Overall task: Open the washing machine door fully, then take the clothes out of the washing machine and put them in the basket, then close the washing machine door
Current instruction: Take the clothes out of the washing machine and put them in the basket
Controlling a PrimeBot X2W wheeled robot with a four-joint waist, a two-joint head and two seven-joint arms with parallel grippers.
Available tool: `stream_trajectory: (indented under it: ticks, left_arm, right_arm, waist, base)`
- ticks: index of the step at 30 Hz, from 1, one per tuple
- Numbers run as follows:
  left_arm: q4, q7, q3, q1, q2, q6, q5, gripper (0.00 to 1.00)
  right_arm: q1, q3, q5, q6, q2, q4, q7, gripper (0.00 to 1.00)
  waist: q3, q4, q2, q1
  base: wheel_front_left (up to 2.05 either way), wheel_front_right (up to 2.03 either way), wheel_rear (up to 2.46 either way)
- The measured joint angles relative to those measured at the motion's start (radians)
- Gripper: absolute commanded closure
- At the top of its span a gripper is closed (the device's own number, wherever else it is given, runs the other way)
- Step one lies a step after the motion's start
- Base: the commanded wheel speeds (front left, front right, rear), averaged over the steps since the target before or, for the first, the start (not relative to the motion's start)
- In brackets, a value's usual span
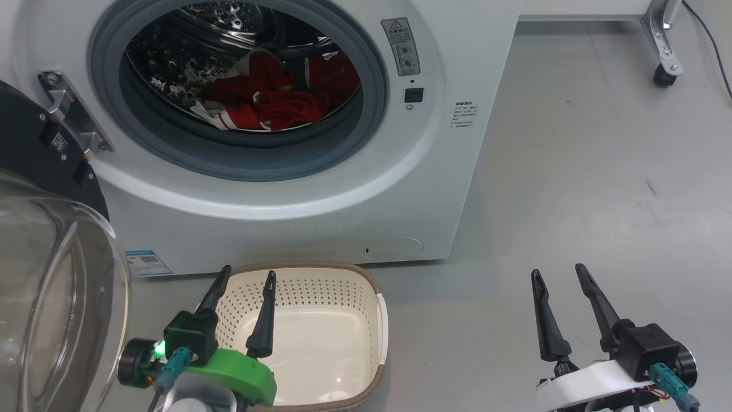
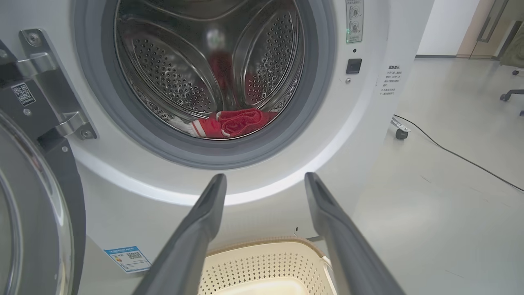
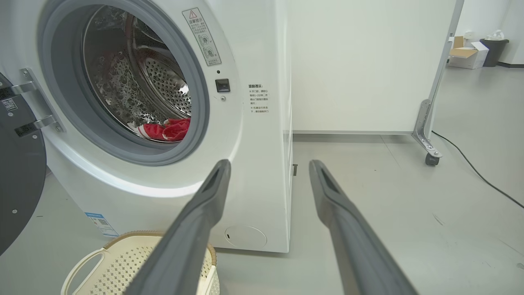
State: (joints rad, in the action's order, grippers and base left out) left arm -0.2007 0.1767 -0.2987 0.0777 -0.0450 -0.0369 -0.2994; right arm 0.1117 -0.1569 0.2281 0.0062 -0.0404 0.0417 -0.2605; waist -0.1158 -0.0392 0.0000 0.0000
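Note:
The white washing machine [image 1: 320,212] stands ahead with its door [image 1: 51,297] swung wide open to the left, the glass bowl bulging toward me. Red and white clothes [image 1: 269,97] lie in the bottom of the steel drum, seen too as clothes [image 2: 237,123] and clothes [image 3: 168,129]. The cream basket [image 1: 320,337] sits on the floor before the machine and holds nothing. My left gripper [image 1: 246,277] hangs open over the basket's left edge. My right gripper [image 1: 557,272] stands open over bare floor at the right, nothing between its fingers.
A grey floor [image 1: 600,171] spreads to the right of the machine. A white partition on castors [image 3: 430,157] stands behind, and a black cable [image 3: 475,172] trails across the floor. A bin and a cardboard box [image 3: 466,51] sit far back.

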Motion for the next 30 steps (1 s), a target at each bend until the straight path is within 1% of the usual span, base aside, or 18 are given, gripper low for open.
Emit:
stream_trajectory:
  ticks: [5,9,16,23,27,30]
  left_arm:
    - [-0.029,-0.038,-0.014,0.066,0.000,0.022,-0.025,0.00]
    - [-0.053,-0.057,-0.014,0.113,0.001,0.026,-0.041,0.00]
    - [-0.108,-0.104,0.001,0.233,0.002,0.044,-0.086,0.00]
    - [-0.175,-0.215,0.021,0.377,0.004,0.078,-0.126,0.00]
    - [-0.193,-0.273,0.041,0.489,-0.012,0.088,-0.143,0.00]
    - [-0.214,-0.322,0.042,0.559,-0.044,0.096,-0.141,0.00]
  right_arm:
    - [-0.003,0.000,-0.002,0.001,0.000,-0.013,0.000,0.00]
    - [-0.013,0.000,-0.009,0.001,0.000,-0.022,0.000,0.00]
    - [-0.064,-0.006,-0.010,0.008,0.000,-0.044,0.000,0.00]
    - [-0.114,-0.011,-0.007,0.013,-0.001,-0.060,0.000,0.00]
    - [-0.156,-0.017,0.010,0.018,-0.001,-0.065,0.000,0.00]
    - [-0.182,-0.021,0.021,0.018,-0.001,-0.066,0.000,0.00]
  waist:
    - [-0.038,0.012,0.0000,0.0000]
    - [-0.068,0.021,0.0000,0.0000]
    - [-0.150,0.048,0.0000,0.0000]
    - [-0.241,0.083,0.0000,0.0000]
    - [-0.295,0.105,0.0000,0.0000]
    - [-0.332,0.123,0.0000,0.0000]
  base:
    - [0.00,0.00,0.00]
    - [0.00,0.00,0.00]
    - [0.00,0.00,0.00]
    - [0.00,0.00,0.00]
    - [0.00,0.00,0.00]
    - [0.00,0.00,0.00]
